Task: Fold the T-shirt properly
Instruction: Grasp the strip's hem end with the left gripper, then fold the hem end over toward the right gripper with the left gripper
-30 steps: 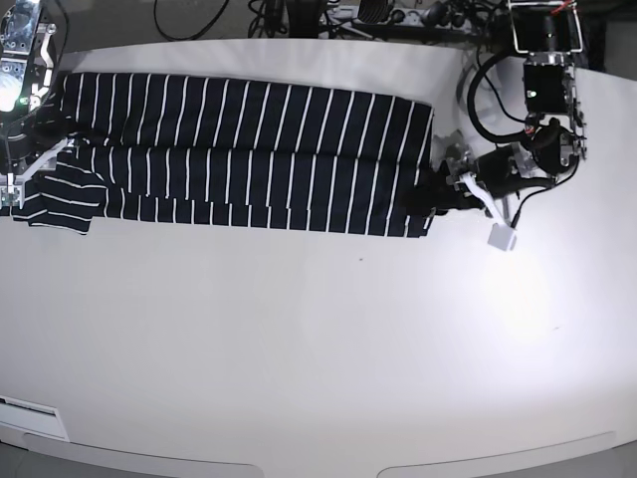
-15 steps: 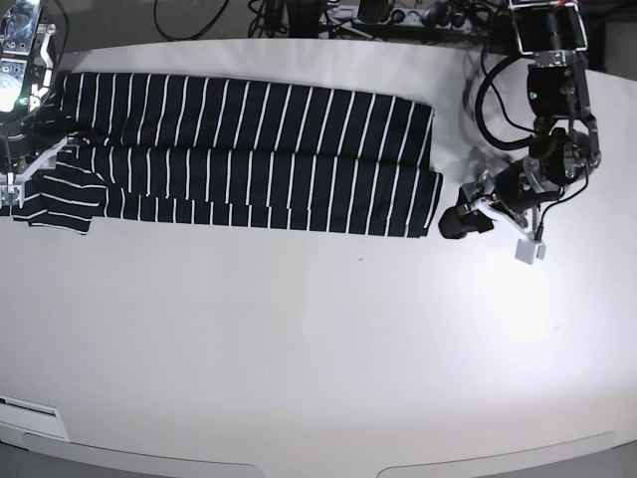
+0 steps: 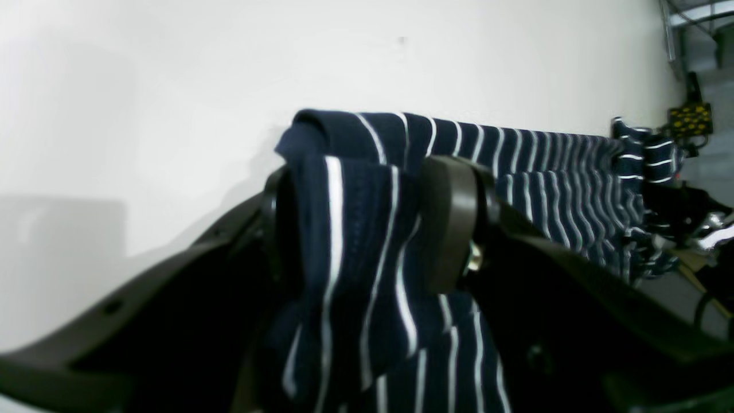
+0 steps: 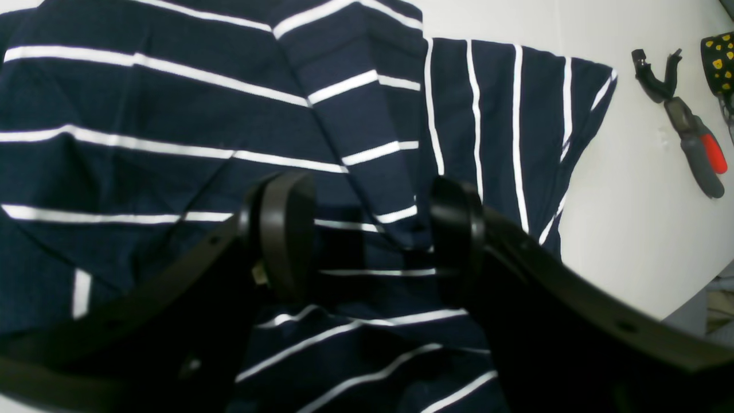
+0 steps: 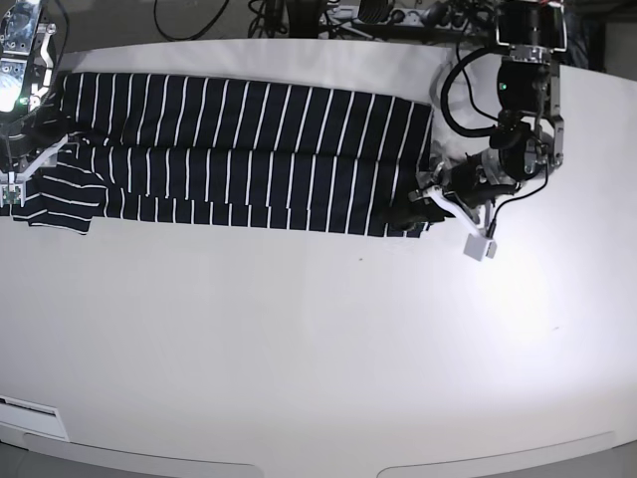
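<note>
- The white table (image 5: 318,339) fills most of the base view; its near half is bare.
- The T-shirt (image 5: 249,154) lies along the far edge as a long, narrow band folded lengthwise. Its long axis runs side to side across the table, and the thin white stripes cross it.
- One end of the band bunches into a short sleeve near the right gripper (image 4: 367,229); the other end reaches the left gripper (image 3: 367,223).
- The left gripper's fingers stand part open, with a thick fold of the striped cloth showing between them, seen close in its wrist view.
- The right gripper's fingers stand spread over the cloth; whether they touch it cannot be told.
- Both arms' dark bodies hide the cloth under them.
- A pair of pliers with a red handle (image 4: 691,143) lies on the table beside the sleeve end.
</note>
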Available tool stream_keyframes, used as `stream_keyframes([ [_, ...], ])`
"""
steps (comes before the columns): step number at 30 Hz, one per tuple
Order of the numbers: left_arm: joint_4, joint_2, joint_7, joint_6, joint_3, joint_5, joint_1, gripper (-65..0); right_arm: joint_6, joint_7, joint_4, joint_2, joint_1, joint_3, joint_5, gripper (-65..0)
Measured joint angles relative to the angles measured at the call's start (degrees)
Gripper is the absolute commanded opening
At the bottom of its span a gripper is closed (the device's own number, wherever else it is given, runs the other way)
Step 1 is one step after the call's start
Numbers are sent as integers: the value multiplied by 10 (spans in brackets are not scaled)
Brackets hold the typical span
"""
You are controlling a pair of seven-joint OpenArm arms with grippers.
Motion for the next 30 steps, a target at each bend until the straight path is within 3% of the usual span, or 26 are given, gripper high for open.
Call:
stream_keyframes([
  [11, 3, 24, -8, -11, 10, -20, 22, -343, 0, -2, 0, 0, -1, 0, 0, -305],
  [13, 3, 23, -9, -11, 10, -10, 21, -401, 0, -2, 0, 0, -1, 0, 0, -305],
  [16, 3, 23, 1, -9, 11, 26, 17, -600, 0, -2, 0, 0, -1, 0, 0, -305],
  [17, 4, 24, 1, -9, 13, 30, 16, -621, 0, -2, 0, 0, -1, 0, 0, -305],
  [22, 4, 25, 5, -10, 1, 33, 12, -621, 0, -2, 1, 0, -1, 0, 0, -305],
  [30, -6, 21, 19, -9, -99, 46, -12, -638, -26, 10, 68, 6, 0, 0, 3, -305],
])
